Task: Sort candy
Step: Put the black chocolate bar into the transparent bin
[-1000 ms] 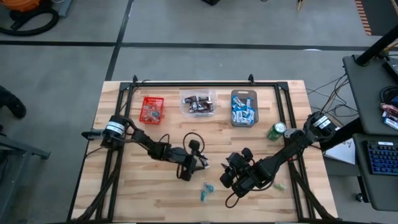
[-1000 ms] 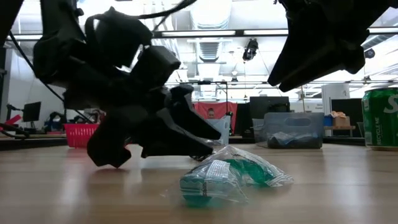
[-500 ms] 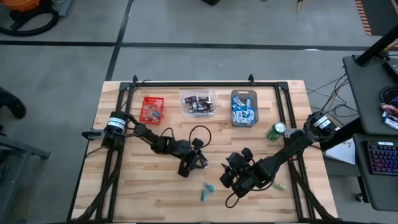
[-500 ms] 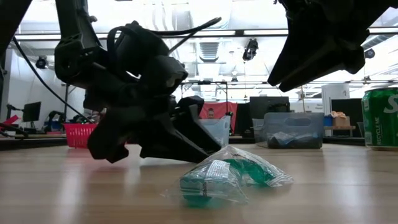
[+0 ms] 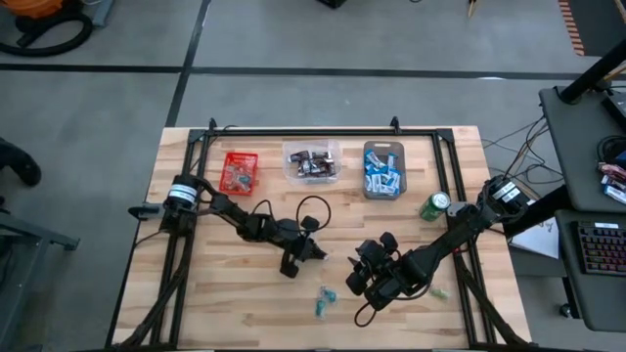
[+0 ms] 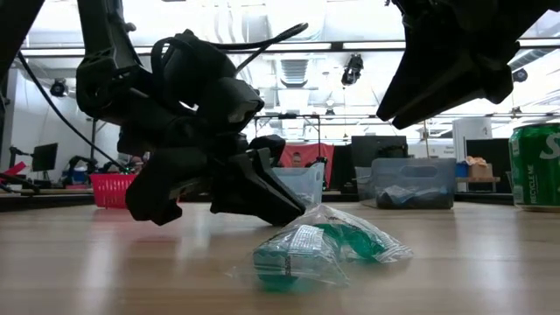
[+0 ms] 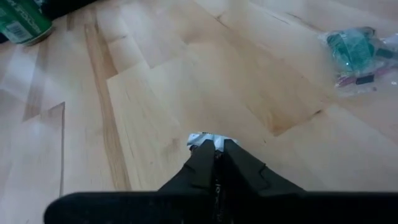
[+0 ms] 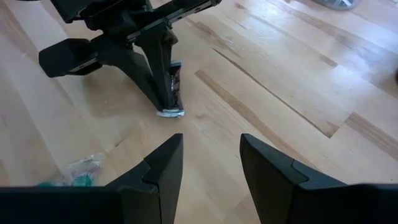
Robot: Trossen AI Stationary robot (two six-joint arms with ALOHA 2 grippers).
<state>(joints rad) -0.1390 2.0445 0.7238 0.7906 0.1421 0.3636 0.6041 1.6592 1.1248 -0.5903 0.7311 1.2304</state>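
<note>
Right wrist view shows your left gripper (image 8: 169,104) pinched shut on a dark candy (image 8: 175,87) against the bench (image 8: 280,99). Your right gripper (image 8: 211,162) hangs open, empty. Lift slowly; that thin wrapper-end hold could slip.

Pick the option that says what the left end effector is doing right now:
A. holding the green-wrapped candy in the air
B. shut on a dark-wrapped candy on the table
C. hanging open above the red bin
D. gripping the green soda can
B: in the right wrist view the left end effector has its fingers pinched on a dark-wrapped candy against the wooden table; the left wrist view shows them together too.
</note>
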